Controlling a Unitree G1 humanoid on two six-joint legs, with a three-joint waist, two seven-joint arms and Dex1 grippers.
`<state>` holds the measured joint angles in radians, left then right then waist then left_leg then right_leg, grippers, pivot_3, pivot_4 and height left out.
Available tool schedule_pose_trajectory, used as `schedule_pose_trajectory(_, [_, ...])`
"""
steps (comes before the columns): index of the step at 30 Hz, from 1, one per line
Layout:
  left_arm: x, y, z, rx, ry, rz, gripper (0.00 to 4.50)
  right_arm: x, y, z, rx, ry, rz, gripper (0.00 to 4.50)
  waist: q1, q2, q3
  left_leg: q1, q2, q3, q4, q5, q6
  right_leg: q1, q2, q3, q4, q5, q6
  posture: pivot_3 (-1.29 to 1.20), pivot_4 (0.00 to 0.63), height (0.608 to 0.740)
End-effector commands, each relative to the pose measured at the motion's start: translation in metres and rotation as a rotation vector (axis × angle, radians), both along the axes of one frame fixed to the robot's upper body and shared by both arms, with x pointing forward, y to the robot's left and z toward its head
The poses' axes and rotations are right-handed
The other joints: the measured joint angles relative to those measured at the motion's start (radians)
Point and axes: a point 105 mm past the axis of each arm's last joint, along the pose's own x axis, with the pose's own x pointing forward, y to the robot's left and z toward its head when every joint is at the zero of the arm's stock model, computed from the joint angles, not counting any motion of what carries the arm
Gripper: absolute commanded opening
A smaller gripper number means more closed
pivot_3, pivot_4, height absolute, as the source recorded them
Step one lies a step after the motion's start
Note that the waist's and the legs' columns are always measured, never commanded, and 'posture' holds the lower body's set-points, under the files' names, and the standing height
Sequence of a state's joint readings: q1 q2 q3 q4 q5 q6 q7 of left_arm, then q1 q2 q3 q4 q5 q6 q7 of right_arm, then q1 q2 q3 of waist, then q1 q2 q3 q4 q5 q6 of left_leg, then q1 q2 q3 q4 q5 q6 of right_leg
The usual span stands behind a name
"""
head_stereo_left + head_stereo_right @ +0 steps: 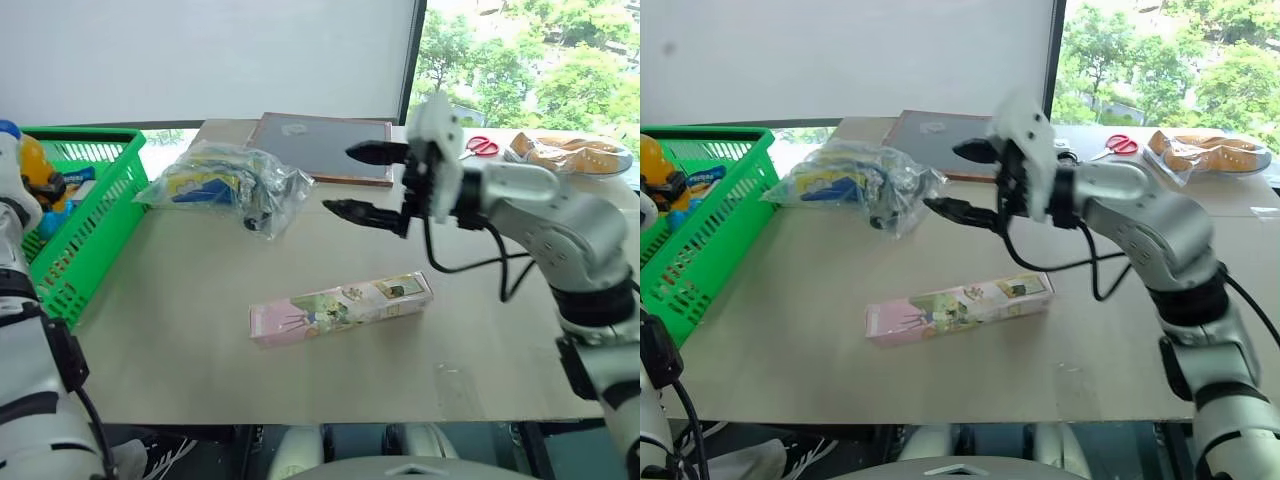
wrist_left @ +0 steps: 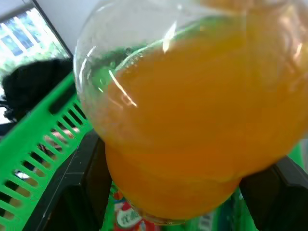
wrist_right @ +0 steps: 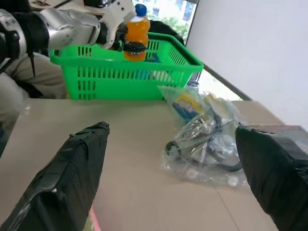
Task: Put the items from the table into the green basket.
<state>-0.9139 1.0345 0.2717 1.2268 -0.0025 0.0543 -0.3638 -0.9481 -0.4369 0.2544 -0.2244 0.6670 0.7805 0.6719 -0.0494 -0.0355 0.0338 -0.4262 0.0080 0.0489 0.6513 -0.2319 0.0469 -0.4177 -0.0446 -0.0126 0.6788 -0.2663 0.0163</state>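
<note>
left gripper (image 3: pixel 129 44) is clamping one orange bottle (image 3: pixel 135 32) over one green basket (image 3: pixel 120 72), right gripper (image 1: pixel 362 183) is hovering wide open, one pink carton (image 1: pixel 340 307) and one clear bag (image 1: pixel 225 185) are lying on table (image 1: pixel 180 340), print unreadable.

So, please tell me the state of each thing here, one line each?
Orange bottle: upright, capped, held over the green basket.
Left gripper: shut on the bottle.
Right gripper: open, empty, above the table.
Clear bag: lying on the table.
Pink carton: lying flat, closed.
</note>
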Motion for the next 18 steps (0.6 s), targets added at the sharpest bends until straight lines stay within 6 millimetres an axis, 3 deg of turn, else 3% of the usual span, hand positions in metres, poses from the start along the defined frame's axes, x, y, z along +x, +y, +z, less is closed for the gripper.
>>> schedule_pose_trajectory(1, [-0.004, 0.005, 0.033, 0.049, -0.076, 0.002, 2.97, 0.012, 0.023, 0.007, -0.022, -0.029, 0.038, 4.50, -0.016, -0.002, -0.001, -0.004, 0.000, 0.000, 0.000, 0.001, -0.001, -0.004, 0.001, -0.001, 0.001, 0.000, 0.000, -0.05, 0.000, 0.740])
schedule_pose_trajectory(6, [-0.008, 0.009, 0.030, 0.050, -0.059, 0.007, 2.97, 0.014, 0.044, 0.018, 0.011, -0.049, 0.105, 4.50, -0.025, -0.002, -0.001, -0.007, -0.002, 0.000, 0.000, 0.001, -0.001, -0.007, 0.001, -0.001, 0.002, 0.000, 0.000, -0.02, 0.000, 0.740])
schedule_pose_trajectory(11, [-0.026, 0.027, 0.022, 0.028, -0.031, 0.099, 2.97, -0.007, 0.056, 0.036, 0.102, -0.091, 0.225, 4.50, -0.025, -0.002, -0.002, -0.007, -0.002, 0.000, 0.001, 0.001, -0.001, -0.007, 0.001, -0.002, 0.003, 0.000, 0.001, 0.00, 0.000, 0.740])
schedule_pose_trajectory(16, [-0.044, 0.041, 0.007, -0.012, 0.004, 0.176, 2.97, -0.017, 0.059, 0.043, 0.121, -0.112, 0.268, 4.50, -0.020, -0.003, -0.002, -0.006, -0.002, 0.000, 0.002, 0.001, -0.001, -0.007, 0.001, -0.002, 0.009, 0.000, 0.001, 0.01, 0.000, 0.740])
schedule_pose_trajectory(18, [-0.049, 0.045, 0.003, -0.013, 0.021, 0.194, 3.98, -0.019, 0.059, 0.044, 0.115, -0.123, 0.274, 4.50, -0.016, -0.004, -0.003, -0.005, -0.002, -0.001, 0.002, 0.001, -0.002, -0.008, 0.000, -0.003, 0.010, 0.000, 0.000, 0.01, 0.000, 0.740])
